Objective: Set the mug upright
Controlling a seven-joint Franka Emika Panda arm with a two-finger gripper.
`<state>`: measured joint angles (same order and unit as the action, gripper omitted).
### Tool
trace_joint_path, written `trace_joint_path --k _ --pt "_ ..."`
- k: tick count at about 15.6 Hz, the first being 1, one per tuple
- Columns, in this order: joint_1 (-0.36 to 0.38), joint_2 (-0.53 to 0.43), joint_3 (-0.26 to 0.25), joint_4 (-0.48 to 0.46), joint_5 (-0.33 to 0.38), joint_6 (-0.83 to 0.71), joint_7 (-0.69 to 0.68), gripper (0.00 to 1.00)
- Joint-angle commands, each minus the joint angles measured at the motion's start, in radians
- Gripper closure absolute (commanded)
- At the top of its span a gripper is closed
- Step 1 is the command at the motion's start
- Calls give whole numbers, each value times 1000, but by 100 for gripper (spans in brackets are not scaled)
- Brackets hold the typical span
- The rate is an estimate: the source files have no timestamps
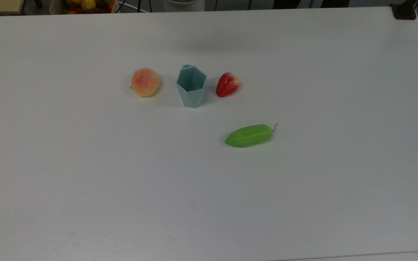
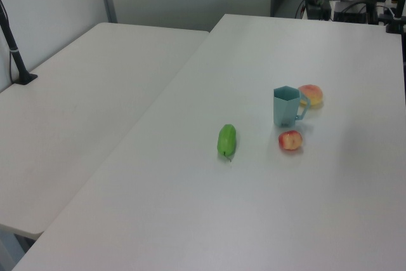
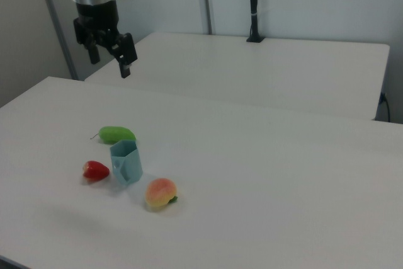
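Observation:
The pale blue faceted mug (image 1: 191, 87) stands upright on the white table (image 1: 209, 188), its opening facing up. It sits between a peach (image 1: 145, 82) and a red fruit (image 1: 227, 84). The left view has the mug (image 2: 287, 107) with its thin handle turned toward the peach (image 2: 311, 94). My gripper (image 3: 111, 67) hangs high above the table in the right view, well up and to the right view's left of the mug (image 3: 126, 162). Its fingers are open and hold nothing.
A green gourd-shaped fruit (image 1: 249, 135) lies in front of the mug in the top view. A second white table (image 2: 95, 93) adjoins on the left view's left, with a black post (image 2: 16, 55) clamped to it. Boxes and dark equipment stand behind the table's far edge.

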<state>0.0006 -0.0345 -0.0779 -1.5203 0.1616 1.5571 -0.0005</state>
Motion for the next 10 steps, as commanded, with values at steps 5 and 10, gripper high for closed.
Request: trace_joint_path --k 5,10 --pt "-11 -15 24 -92 -51 172 -202 0" --pt "-10 -16 30 -92 -51 166 -194 0"
